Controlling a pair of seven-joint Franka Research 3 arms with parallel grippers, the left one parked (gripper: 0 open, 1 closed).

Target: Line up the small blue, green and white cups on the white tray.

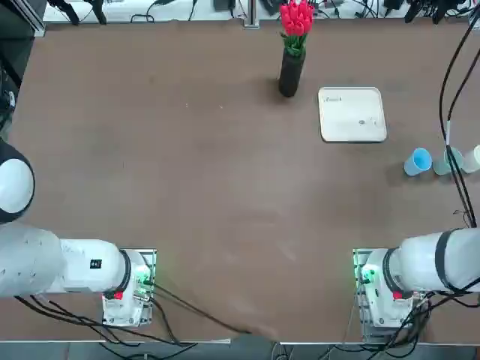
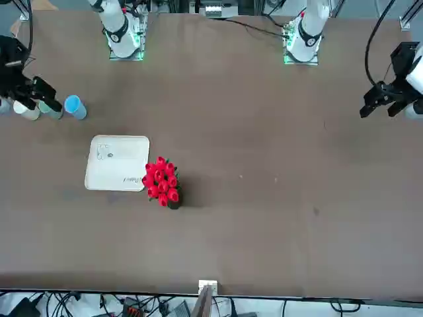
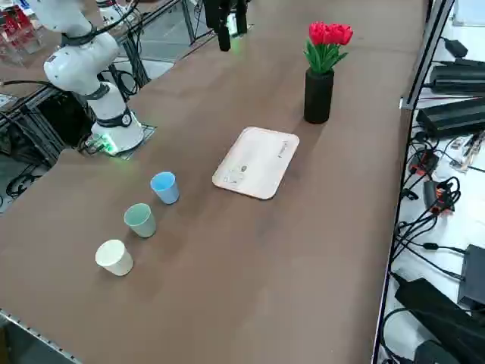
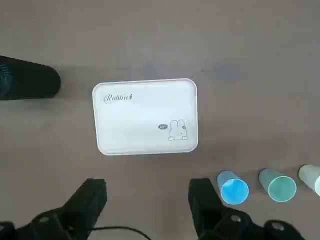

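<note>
The white tray (image 1: 352, 114) (image 4: 145, 116) lies flat and bare near the table's far right, with a small rabbit drawing on it. To its right and nearer the robot, three small cups stand upright in a row on the table: the blue cup (image 1: 418, 161) (image 4: 233, 189) closest to the tray, then the green cup (image 1: 448, 160) (image 4: 278, 185), then the white cup (image 1: 472, 159) (image 3: 114, 257) by the table's right edge. My right gripper (image 4: 150, 200) hangs high above the table, open, with nothing between its fingers. It touches none of the cups.
A tall black vase (image 1: 291, 71) with red flowers stands just left of the tray. Black cables (image 1: 450, 97) hang over the table's right edge above the cups. The brown table (image 1: 187, 187) stretches wide to the left.
</note>
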